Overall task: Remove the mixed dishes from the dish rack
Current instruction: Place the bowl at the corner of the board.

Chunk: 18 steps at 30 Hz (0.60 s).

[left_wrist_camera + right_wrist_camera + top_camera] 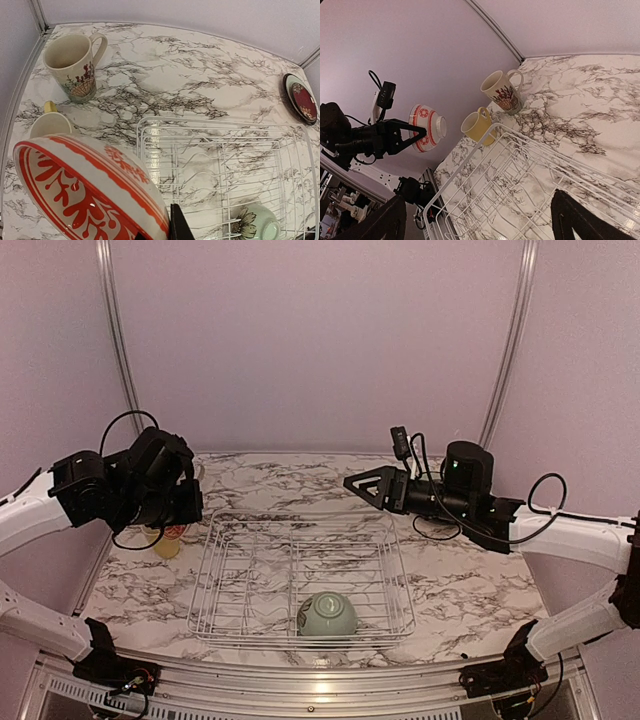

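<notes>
Left of the dish rack, above the desk, the left tool is clenched on the rim of the white-and-red bowl. It is carried tilted over the small yellow cup, with the tall cream patterned mug beyond. We judge the bowl stiff, glazed, slippery and breakable. A rim pinch lets it swing, so it wants a gentle set-down on bare desk away from both cups. The right tool hovers released above the rack's right side. One dish lies in the rack: the pale green bowl, at the near wall, seemingly mouth-down. We would take it by the rim; the rack's wires and low wall hinder entry. The dark red floral plate lies on the desk, well apart.
</notes>
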Each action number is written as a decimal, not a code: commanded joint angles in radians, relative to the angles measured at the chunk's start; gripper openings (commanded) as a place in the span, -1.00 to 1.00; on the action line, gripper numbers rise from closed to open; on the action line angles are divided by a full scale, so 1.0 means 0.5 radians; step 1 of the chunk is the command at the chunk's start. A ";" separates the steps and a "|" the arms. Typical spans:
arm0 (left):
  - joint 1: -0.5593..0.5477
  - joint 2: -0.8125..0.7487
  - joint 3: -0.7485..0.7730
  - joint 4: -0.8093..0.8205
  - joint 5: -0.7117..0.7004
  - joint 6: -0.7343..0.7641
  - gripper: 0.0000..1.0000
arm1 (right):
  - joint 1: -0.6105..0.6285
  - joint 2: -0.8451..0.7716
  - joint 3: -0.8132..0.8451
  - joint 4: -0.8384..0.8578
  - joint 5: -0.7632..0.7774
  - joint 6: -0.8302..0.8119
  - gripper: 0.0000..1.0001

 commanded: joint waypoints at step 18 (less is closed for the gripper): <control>0.274 0.066 -0.651 -0.339 -0.119 -0.469 -1.00 | -0.013 -0.019 0.009 -0.009 -0.014 -0.044 0.93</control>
